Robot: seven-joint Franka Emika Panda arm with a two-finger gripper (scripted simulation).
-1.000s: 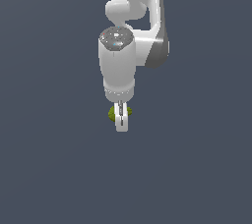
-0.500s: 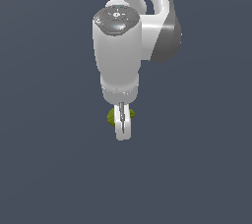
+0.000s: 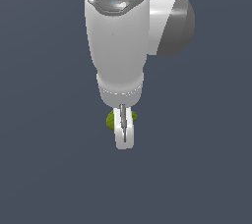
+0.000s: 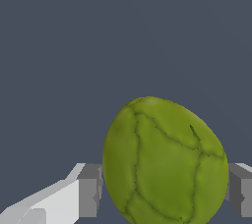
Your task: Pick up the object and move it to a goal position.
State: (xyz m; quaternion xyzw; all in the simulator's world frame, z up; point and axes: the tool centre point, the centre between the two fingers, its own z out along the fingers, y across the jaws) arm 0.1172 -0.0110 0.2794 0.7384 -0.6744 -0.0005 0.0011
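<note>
Since a second before, the arm had risen toward the exterior camera, its wrist housing looming much larger in that view, while the object (image 3: 110,120) had come up with it, showing at the same spot between the fingers. The gripper (image 3: 124,137) was pinching the object: in the wrist view the yellow-green lump (image 4: 165,161) sat squarely between the two grey fingertips (image 4: 88,188), each pad touching a flank of it, with most of its bulk bulging out past the pads. From where I stood the lump hung clear of the plain grey bench (image 3: 44,169), no shadow or contact visible beneath it, though how high it was I could not say. No goal marker showed in either view, so the target's direction could not be read. I judged the carry was under way, and the thing to do well was to hold the squeeze steady and travel smoothly, without jerks or quick wrist turns, since a rounded, veined lump held only at its sides could roll or slip out between the pads.
</note>
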